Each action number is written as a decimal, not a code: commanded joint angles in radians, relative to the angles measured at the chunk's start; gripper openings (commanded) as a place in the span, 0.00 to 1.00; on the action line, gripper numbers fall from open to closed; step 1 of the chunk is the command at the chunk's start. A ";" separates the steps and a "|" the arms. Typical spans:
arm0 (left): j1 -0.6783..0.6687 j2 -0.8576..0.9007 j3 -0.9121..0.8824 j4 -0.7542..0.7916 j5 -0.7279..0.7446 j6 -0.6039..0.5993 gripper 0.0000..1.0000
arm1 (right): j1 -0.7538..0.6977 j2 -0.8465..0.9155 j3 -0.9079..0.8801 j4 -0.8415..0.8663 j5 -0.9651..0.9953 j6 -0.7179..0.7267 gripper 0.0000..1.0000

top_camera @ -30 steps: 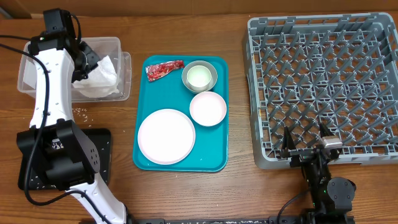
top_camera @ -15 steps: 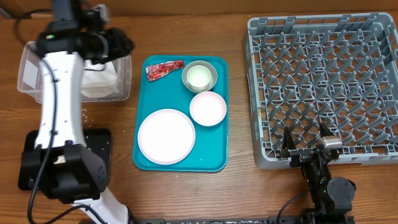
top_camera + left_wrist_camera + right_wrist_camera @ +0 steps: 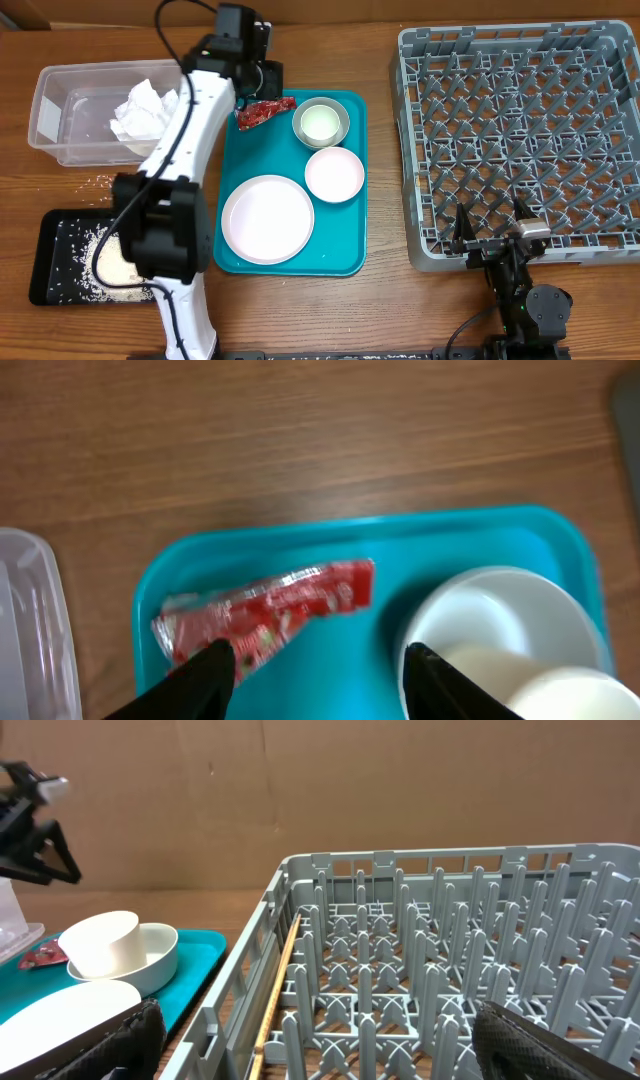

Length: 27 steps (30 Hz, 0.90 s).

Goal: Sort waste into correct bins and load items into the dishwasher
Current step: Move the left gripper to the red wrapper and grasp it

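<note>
A: Overhead first. Napkins (image 3: 140, 110) are seen in the clear tub (image 3: 45, 110), and rice (image 3: 108, 265) is heaped in the black tray (image 3: 55, 235). A few grains (image 3: 100, 182) are scattered on the bench (image 3: 300, 320).
B: So the waste is judged mostly sorted. The red wrapper (image 3: 265, 112) is not; it lies on the teal tray (image 3: 345, 240), under the left jaws.
A: Left wrist now. Those jaws are spread apart with nothing gripped, and the wrapper is seen just ahead of the tips.
B: Right wrist. These jaws are also held wide and empty, beside the rack (image 3: 440, 980), in which only a wooden stick lies, along the left side.
A: Plate (image 3: 267, 219), white bowl (image 3: 334, 174), grey bowl (image 3: 342, 125) and cup (image 3: 100, 945) are all yet to be moved.
</note>
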 commanded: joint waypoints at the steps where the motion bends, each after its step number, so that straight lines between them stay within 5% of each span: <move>1: -0.005 0.057 0.007 0.026 -0.091 0.042 0.56 | -0.006 -0.011 -0.010 0.005 0.006 0.000 1.00; 8: -0.005 0.147 0.007 0.032 -0.050 0.112 0.51 | -0.006 -0.011 -0.010 0.005 0.006 0.000 1.00; 27: -0.005 0.261 0.007 0.061 0.014 0.232 0.66 | -0.006 -0.011 -0.010 0.005 0.006 0.000 1.00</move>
